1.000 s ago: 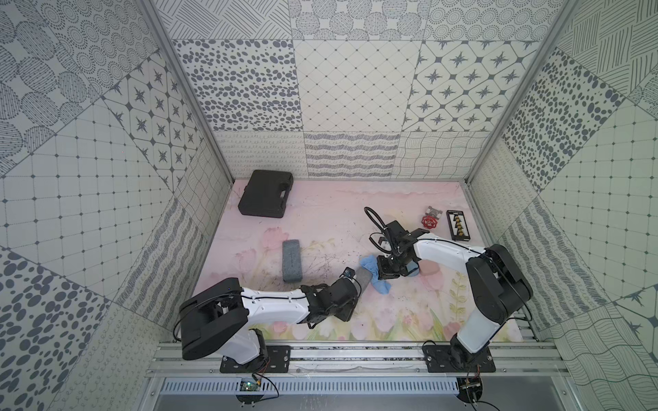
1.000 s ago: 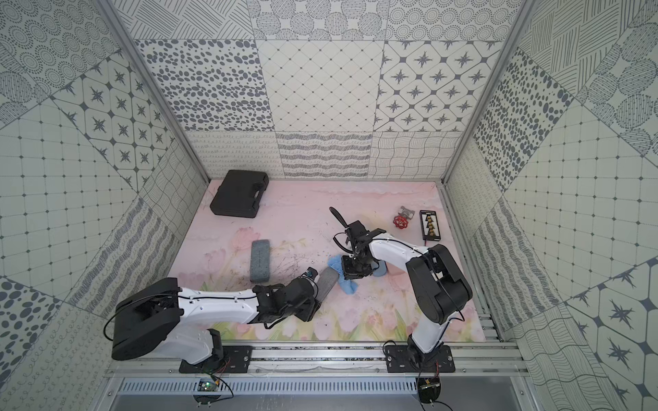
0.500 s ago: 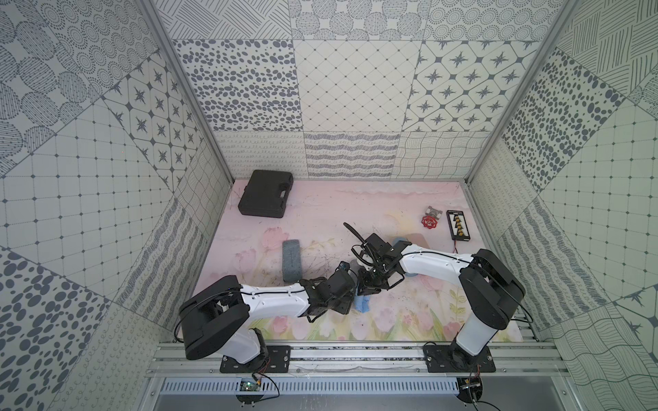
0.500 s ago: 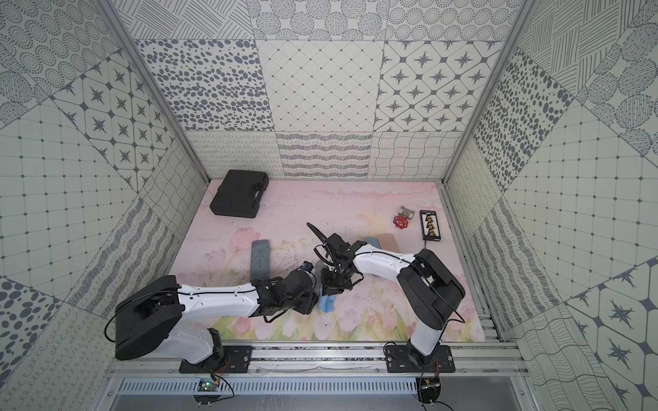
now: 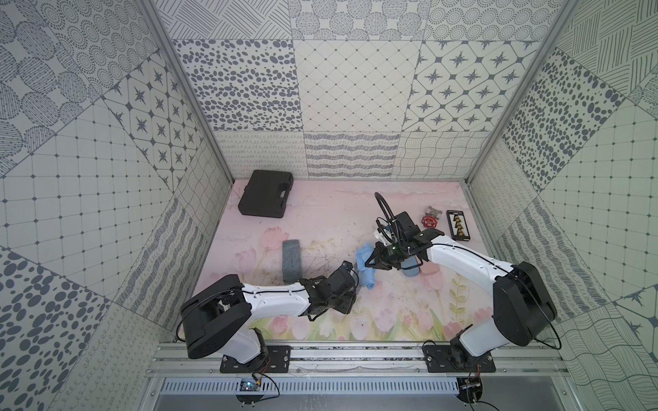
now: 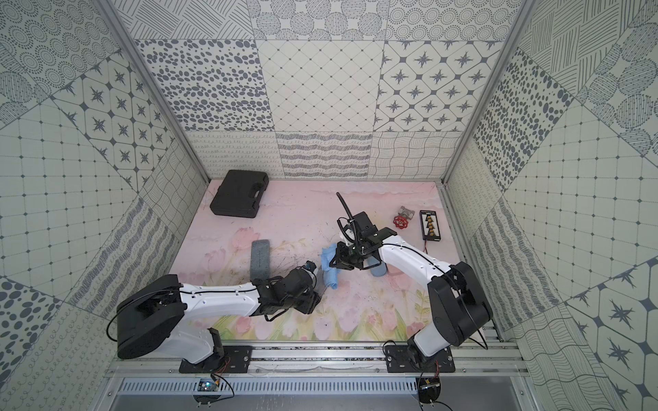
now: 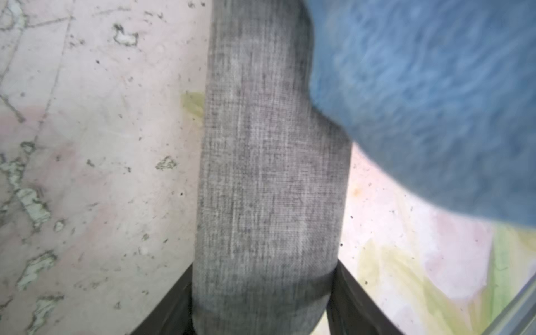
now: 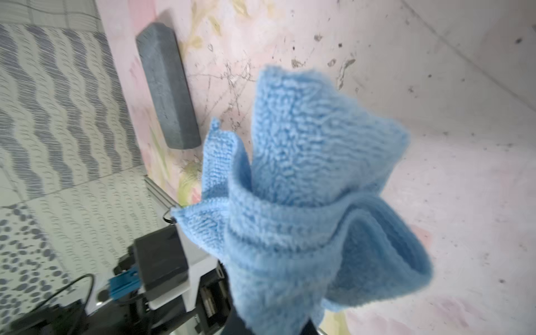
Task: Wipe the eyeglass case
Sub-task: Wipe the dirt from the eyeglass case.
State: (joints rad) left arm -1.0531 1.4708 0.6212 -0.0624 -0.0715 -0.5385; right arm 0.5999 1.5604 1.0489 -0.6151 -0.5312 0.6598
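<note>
Eyeglass case (image 7: 269,174): a grey woven-fabric case is clamped at its near end in the left gripper. It is seen clearly only in the left wrist view, where its length runs straight out from the jaws toward the blue cloth (image 7: 420,87).
Left gripper (image 7: 264,269): the jaws are closed on the case. One dark finger (image 7: 174,304) is seen pressed to each long side, so the case fills the gap between them.
Case and cloth: the far end of the case is covered on one side by the blue cloth. Whether the cloth is pressed against it cannot be told through the blur.
Right gripper (image 5: 372,263): it is pinched on the blue cloth (image 8: 304,188), which is bunched into folds at the jaws and fans out beyond them.
Arms: in both top views the two grippers are seen close together at the blue cloth, whose lower end hangs just beside the left gripper.
Grey block (image 5: 292,259): it lies flat on the floral mat (image 5: 320,220), apart from the blue cloth on the left arm's side.
Black carry case (image 5: 265,194): it is set well apart from the blue cloth, near the back wall.
Red valve handle (image 5: 429,222) and black card (image 5: 458,225): both lie beyond the right wrist from the blue cloth.
</note>
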